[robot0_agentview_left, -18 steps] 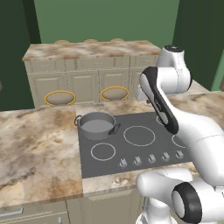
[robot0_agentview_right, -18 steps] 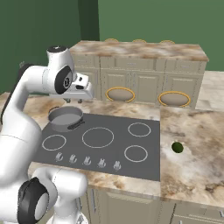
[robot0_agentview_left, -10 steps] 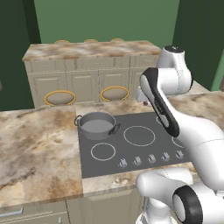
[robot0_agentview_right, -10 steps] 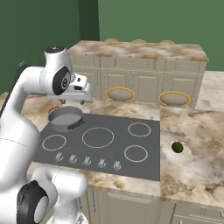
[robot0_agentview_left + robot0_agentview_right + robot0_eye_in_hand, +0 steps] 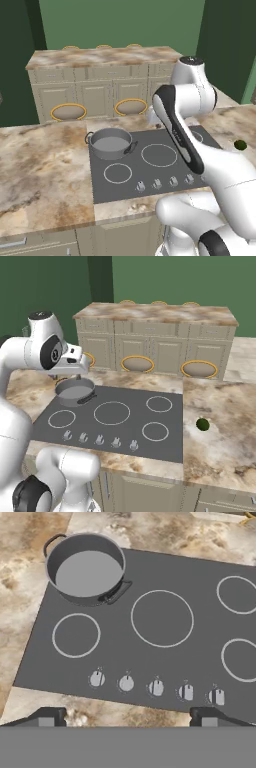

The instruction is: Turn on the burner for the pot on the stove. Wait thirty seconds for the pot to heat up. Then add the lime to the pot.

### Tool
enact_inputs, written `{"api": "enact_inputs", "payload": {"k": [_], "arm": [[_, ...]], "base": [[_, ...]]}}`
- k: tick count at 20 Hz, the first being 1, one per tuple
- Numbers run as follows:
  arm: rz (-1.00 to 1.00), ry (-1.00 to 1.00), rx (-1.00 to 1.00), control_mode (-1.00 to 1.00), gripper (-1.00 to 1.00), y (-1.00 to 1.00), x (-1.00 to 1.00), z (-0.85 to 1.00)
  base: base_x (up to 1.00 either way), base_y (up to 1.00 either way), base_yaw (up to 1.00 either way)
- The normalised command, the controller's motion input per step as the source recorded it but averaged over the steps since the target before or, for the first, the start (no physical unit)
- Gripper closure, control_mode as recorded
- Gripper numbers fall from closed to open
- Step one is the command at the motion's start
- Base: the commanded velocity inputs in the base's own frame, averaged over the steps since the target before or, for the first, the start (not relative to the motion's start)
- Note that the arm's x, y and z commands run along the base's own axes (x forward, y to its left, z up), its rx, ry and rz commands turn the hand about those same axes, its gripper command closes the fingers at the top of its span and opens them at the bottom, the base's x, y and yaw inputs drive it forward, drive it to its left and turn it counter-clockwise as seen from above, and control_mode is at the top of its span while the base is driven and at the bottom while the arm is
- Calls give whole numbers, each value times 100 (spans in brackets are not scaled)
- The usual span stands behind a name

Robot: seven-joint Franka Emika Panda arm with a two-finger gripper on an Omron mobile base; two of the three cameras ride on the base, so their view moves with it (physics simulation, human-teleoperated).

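Knobs sit below my wide, empty end effector. Pot has no lime yet. I think I must turn on the pot's burner next.

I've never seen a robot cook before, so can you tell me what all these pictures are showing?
That big white machine is a robot arm standing at a kitchen counter. Two pictures come from cameras behind it, one on each side. The third comes from a camera on its hand, looking down.

On the flat dark grey cooktop with white rings sits a round grey steel pot, which looks empty. Along the cooktop's near edge is a row of small silver knobs. A small round dark green lime lies on the marbled stone counter, to the right of the cooktop.

The claw is open and holds nothing.
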Motion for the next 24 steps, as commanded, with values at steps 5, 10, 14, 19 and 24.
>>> {"api": "enact_inputs", "payload": {"k": [5, 10, 14, 19, 24], "arm": [[4, 0, 0, -100, -100, 36, -42, -11], [3, 0, 0, -100, -100, 24, -34, -20], [0, 0, 4, -100, -100, 5, -26, -29], [0, 0, 6, -100, -100, 0, -4, -37], [0, 0, 2, -100, -100, 3, 0, -43]], "base": [[0, 0, 0], [0, 0, 0], [0, 0, 0], [0, 0, 0], [0, 0, 0]]}}
